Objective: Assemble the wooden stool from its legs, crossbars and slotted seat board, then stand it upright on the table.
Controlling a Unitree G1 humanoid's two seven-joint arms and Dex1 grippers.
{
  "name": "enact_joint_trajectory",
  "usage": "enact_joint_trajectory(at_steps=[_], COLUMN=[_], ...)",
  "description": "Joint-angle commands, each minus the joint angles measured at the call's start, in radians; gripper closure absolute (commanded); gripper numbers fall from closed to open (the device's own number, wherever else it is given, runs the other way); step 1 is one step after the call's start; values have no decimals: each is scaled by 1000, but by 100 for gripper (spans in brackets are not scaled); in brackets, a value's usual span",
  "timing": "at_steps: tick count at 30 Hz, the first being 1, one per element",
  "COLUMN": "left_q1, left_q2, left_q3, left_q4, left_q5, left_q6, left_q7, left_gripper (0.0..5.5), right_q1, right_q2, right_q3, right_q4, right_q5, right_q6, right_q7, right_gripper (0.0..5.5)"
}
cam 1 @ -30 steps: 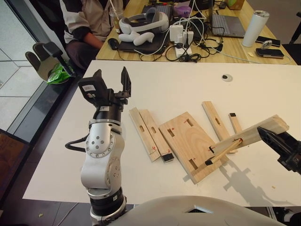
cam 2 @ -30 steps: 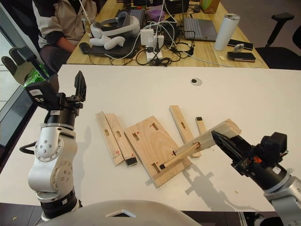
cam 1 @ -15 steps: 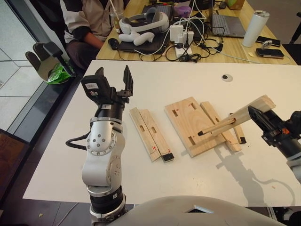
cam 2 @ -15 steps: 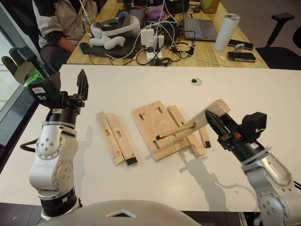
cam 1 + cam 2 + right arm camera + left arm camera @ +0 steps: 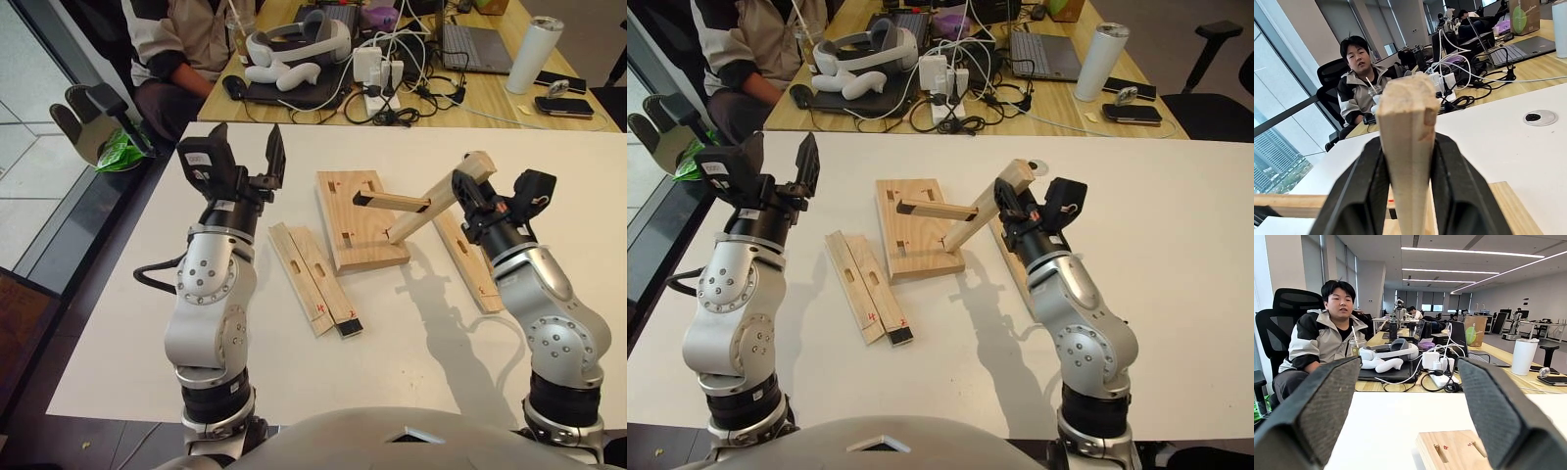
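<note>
Stool leg (image 5: 431, 203) clamped in right tool (image 5: 472, 196), tilted over seat board (image 5: 367, 247); left tool (image 5: 247, 157) open

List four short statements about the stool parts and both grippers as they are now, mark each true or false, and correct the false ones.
1. The right gripper is shut on a light wooden leg with a thin crossbar sticking out of it. True.
2. The left gripper holds a slotted wooden piece. False: it is open and empty, raised above the table.
3. The rectangular slotted seat board lies flat on the white table. True.
4. The stool stands assembled and upright. False: it is only partly assembled, and two slotted wooden legs lie side by side beside the seat board.
</note>
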Motion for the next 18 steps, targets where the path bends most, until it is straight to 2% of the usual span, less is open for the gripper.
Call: enact_joint_trajectory(at_steps=[1, 5, 11, 15, 18], left_q1=[-15, 1, 47, 44, 41], left_q2=[16, 9, -22, -27, -21], left_q3=[7, 9, -7, -24, -19], left_q4=[4, -12, -43, -39, -37], left_q5=[-7, 1, 24, 27, 21], left_q6=[18, 20, 4, 0, 2], left_q7=[-10, -1, 41, 44, 42], left_gripper=[188, 188, 188, 188, 182], right_q1=[-7, -69, -235, -254, -246], right_q2=[3, -55, -63, -40, -16], right_q3=[26, 77, 44, 35, 31], right_q4=[2, -6, 15, 7, -4], right_q5=[-75, -172, -185, -199, -206], right_q6=[22, 71, 206, 230, 231], right_q7=[-24, -10, -24, -24, -22], right_gripper=[449, 449, 449, 449, 391])
